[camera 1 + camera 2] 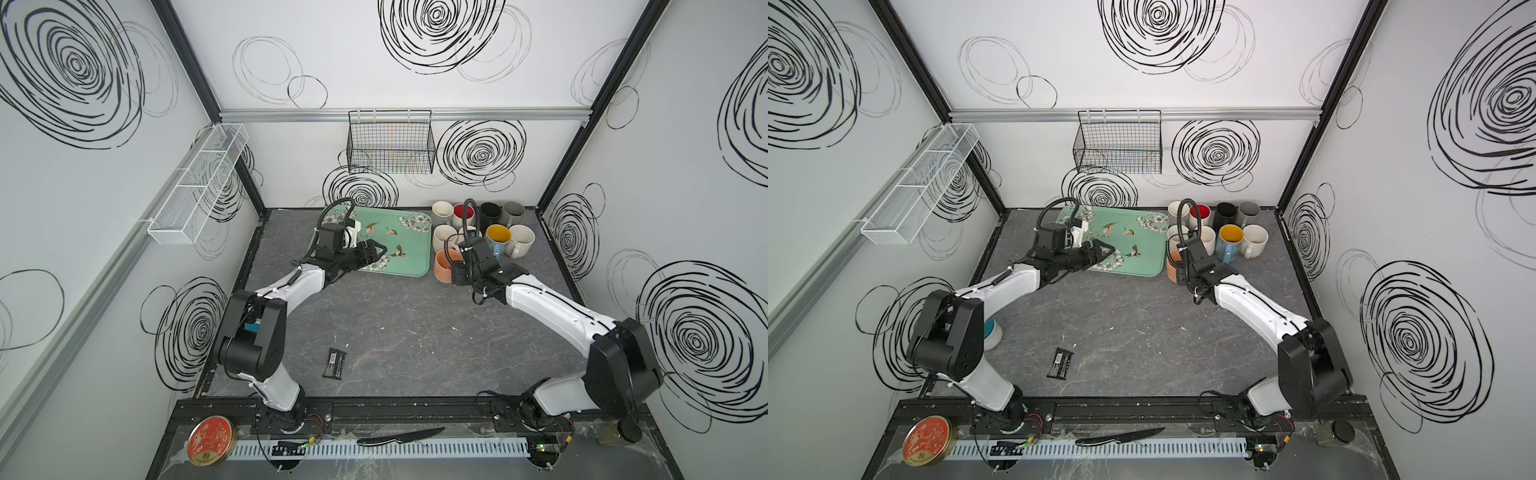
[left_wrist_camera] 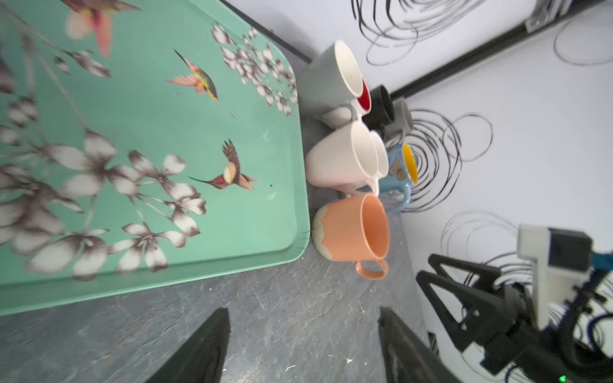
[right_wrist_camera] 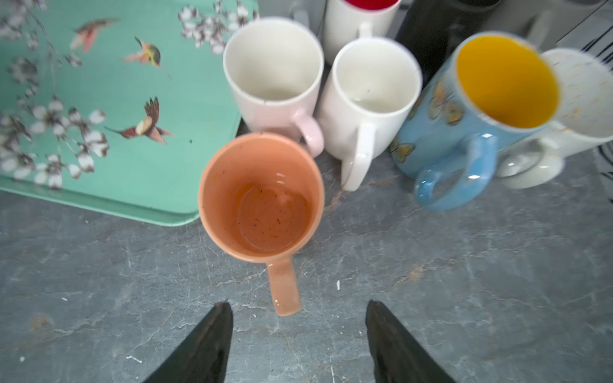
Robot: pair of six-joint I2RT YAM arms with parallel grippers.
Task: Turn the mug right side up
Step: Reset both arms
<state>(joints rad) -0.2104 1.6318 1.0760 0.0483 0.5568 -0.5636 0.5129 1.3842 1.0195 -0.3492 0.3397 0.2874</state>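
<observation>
At the tray's [image 3: 185, 159] near corner, on the worktop, the orange mug [image 3: 262, 199] stands mouth up. It sits close against the pink mug [image 3: 275, 109] behind it; whether they touch I cannot tell. Right jaws: spread, empty, just short of the mug's handle [image 3: 285, 291], which points at them. Left jaws: spread, empty, over the tray. Risk, as I judge it: a low retreat could snag the handle and tip the mug into the cluster. Lift first.
</observation>
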